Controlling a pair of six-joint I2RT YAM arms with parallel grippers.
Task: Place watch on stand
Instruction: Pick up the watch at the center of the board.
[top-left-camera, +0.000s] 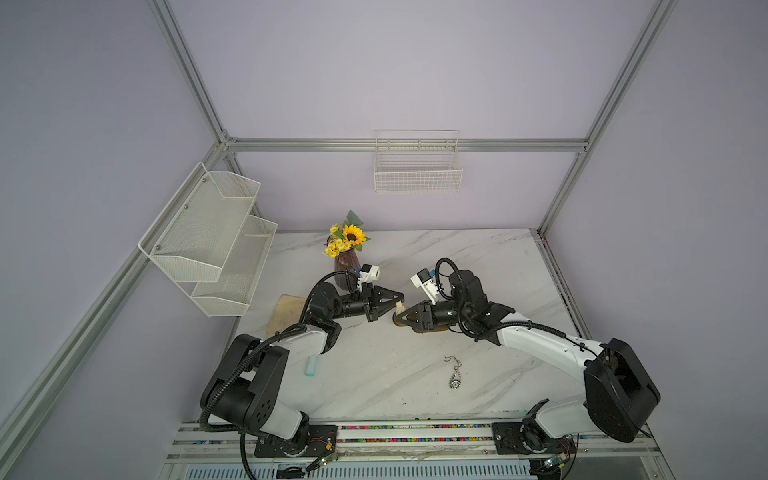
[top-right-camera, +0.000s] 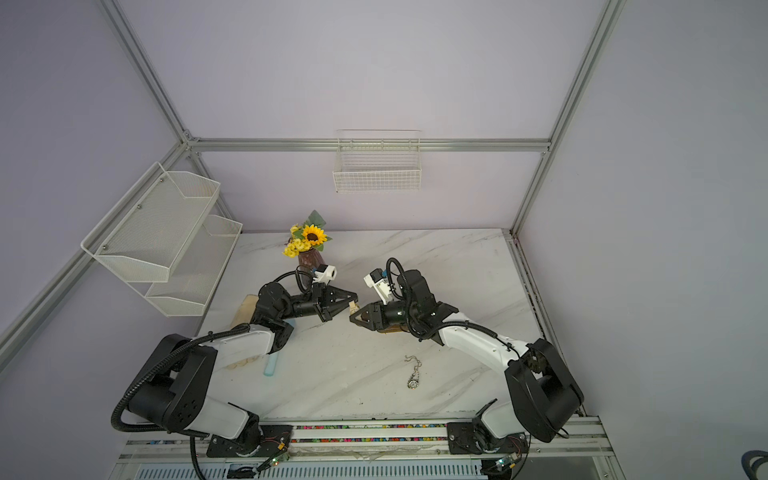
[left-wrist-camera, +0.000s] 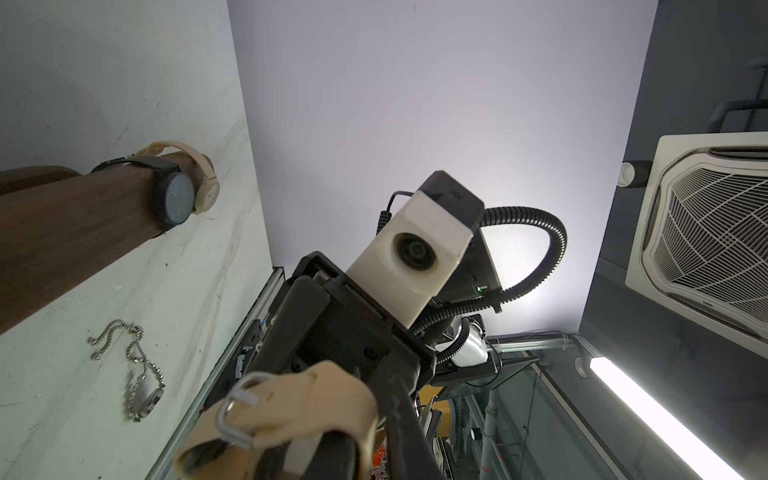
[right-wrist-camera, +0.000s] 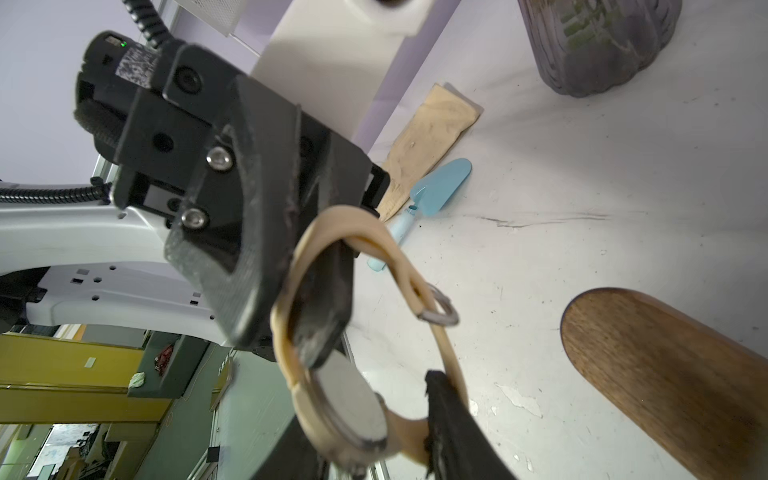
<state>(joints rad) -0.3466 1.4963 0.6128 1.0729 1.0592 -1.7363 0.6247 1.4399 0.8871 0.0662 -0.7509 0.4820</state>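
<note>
L tool (top-left-camera: 397, 302) is clamped on the strap of the beige watch (right-wrist-camera: 345, 399), held in the air btwn both arms. R tool (top-left-camera: 398, 319) has a finger (right-wrist-camera: 449, 415) against the strap, but can't tell if it grips. The stand (right-wrist-camera: 665, 374) is just beside and below the watch on the tabletop, bare rounded end nearest. Its long axis runs away under the R arm to a black watch (left-wrist-camera: 176, 199) and a second beige watch (left-wrist-camera: 206, 187), so the loop must face that bare end; L tool looks best placed to push it on.

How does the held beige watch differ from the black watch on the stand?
The held beige watch has a tan strap and is off the stand, metal back showing; the black watch has a dark strap and sits looped round the stand, dial showing. Both are round.
</note>
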